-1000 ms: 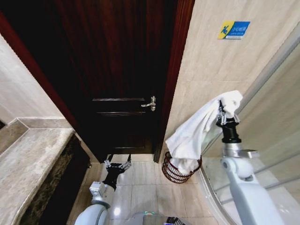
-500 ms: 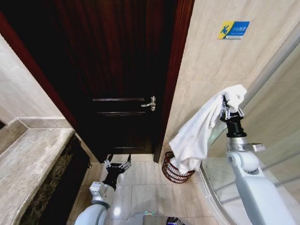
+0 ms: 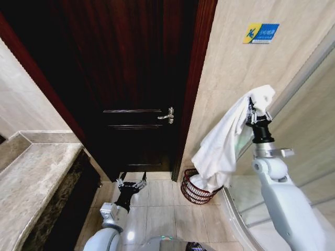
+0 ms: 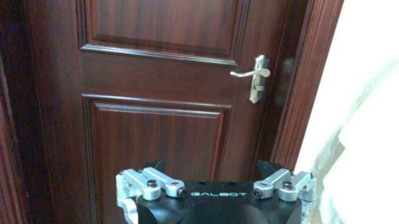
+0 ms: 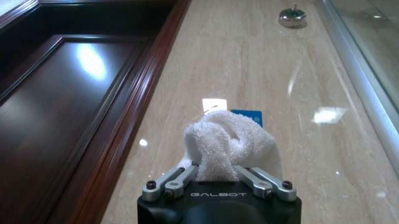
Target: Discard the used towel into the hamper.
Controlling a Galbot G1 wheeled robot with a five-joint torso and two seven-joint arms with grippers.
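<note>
The right gripper (image 3: 255,111) was raised high above the hamper (image 3: 194,187), its jaws clamped on a bunched corner of the white towel (image 3: 224,144). The cloth hung down and slantwise, its lower end just reaching the hamper's rim on the side away from the door (image 3: 131,83). Released from there, the towel would likely drape over that rim or slide to the floor, since most of it hung beside the opening. The left gripper (image 3: 131,184) waited low by the door, jaws apart.
</note>
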